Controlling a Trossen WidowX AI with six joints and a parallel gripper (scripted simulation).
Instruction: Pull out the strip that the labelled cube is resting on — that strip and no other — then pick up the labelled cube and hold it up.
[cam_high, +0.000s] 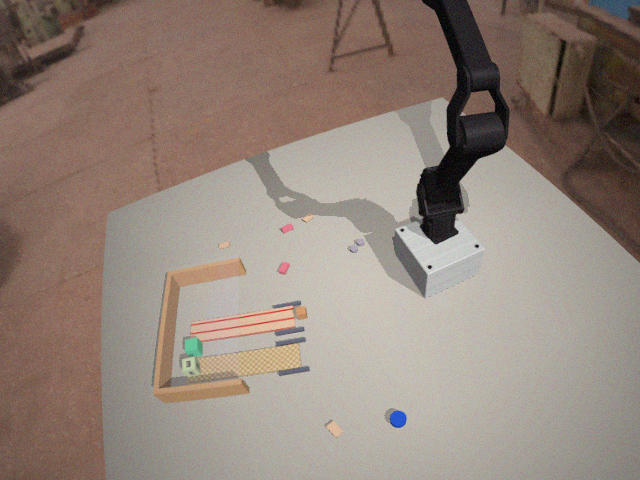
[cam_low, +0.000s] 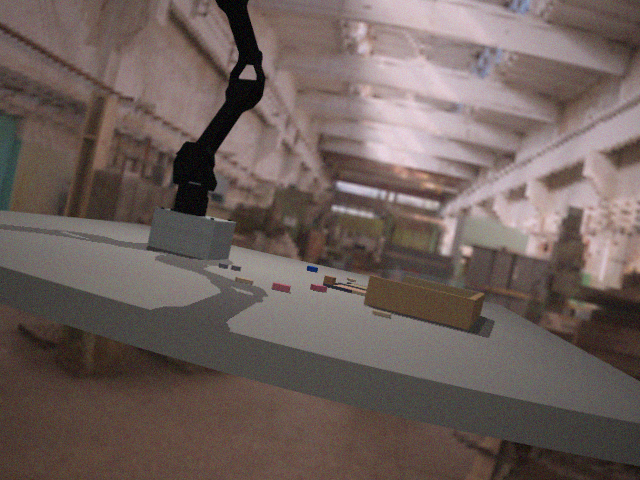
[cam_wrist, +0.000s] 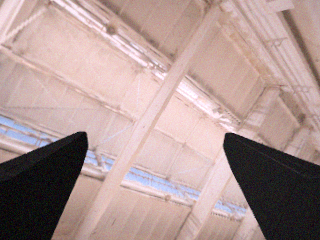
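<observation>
A pale green labelled cube (cam_high: 190, 365) rests on the left end of a tan cross-hatched strip (cam_high: 248, 360), inside a U-shaped wooden fence (cam_high: 164, 320) (cam_low: 421, 302). A plain green cube (cam_high: 193, 345) sits on the left end of a pink strip with red lines (cam_high: 242, 323), which has a small orange tab (cam_high: 300, 312) at its right end. My gripper (cam_wrist: 157, 139) is open and empty; in the wrist view it points up at the ceiling. It is out of the top and exterior views, high above the table; only the arm shows there.
The arm's grey base block (cam_high: 439, 260) (cam_low: 191, 237) stands at the table's back right. Small pink (cam_high: 283, 267), peach (cam_high: 334, 428) and lilac (cam_high: 356, 244) pieces and a blue disc (cam_high: 398, 419) lie scattered. Dark short bars (cam_high: 293, 369) flank the strips' right ends.
</observation>
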